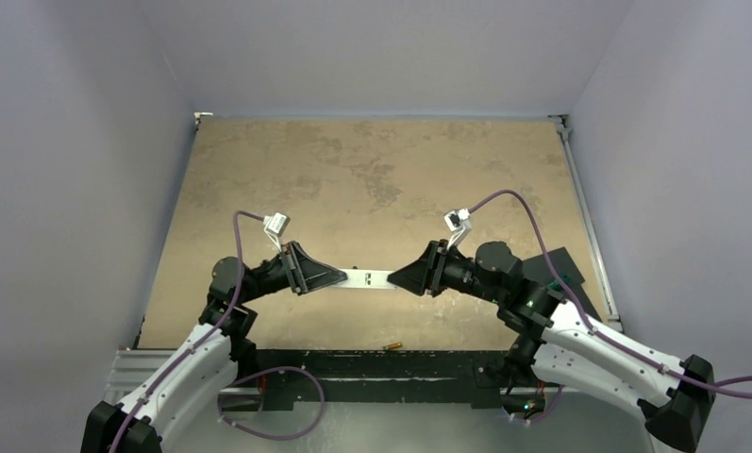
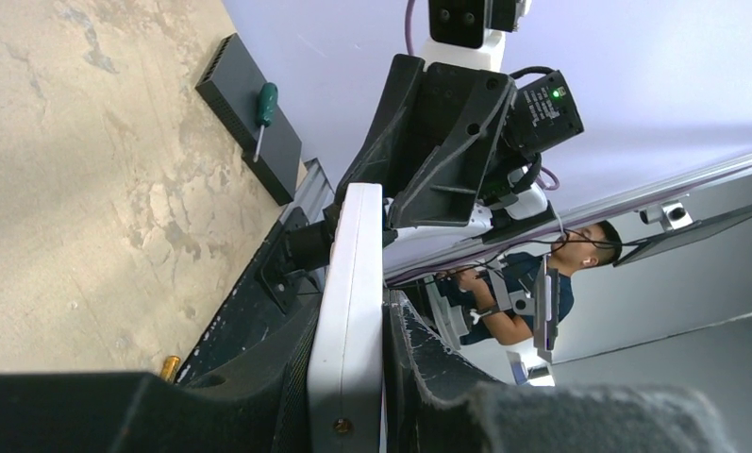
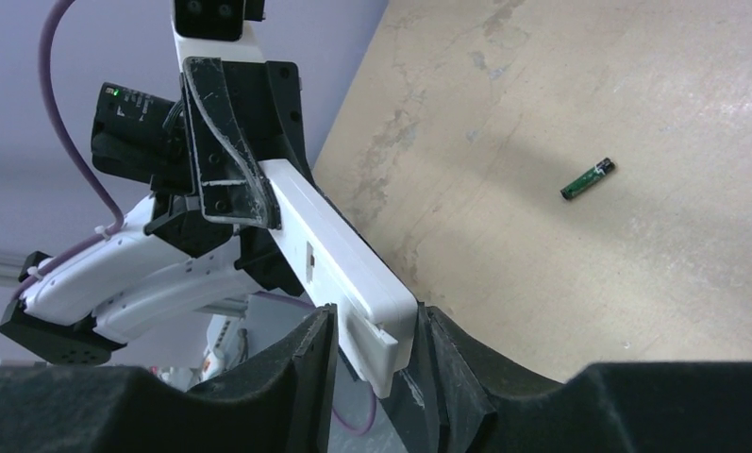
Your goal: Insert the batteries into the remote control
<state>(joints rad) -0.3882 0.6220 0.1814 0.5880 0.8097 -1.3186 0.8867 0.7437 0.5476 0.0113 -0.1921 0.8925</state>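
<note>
One white remote control (image 1: 367, 277) is held off the table (image 1: 372, 179), gripped at one end. My left gripper (image 1: 342, 277) is clamped narrow on one end and my right gripper (image 1: 392, 279) is partly open around the other. Two batteries lie loose on the table: a gold-copper battery (image 1: 394, 346) on the near side of the remote, and a dark battery (image 3: 589, 178) well apart from it. Beyond the remote's right end, one green-handled screwdriver (image 2: 265, 102) rests on one black pad (image 2: 282, 160).
</note>
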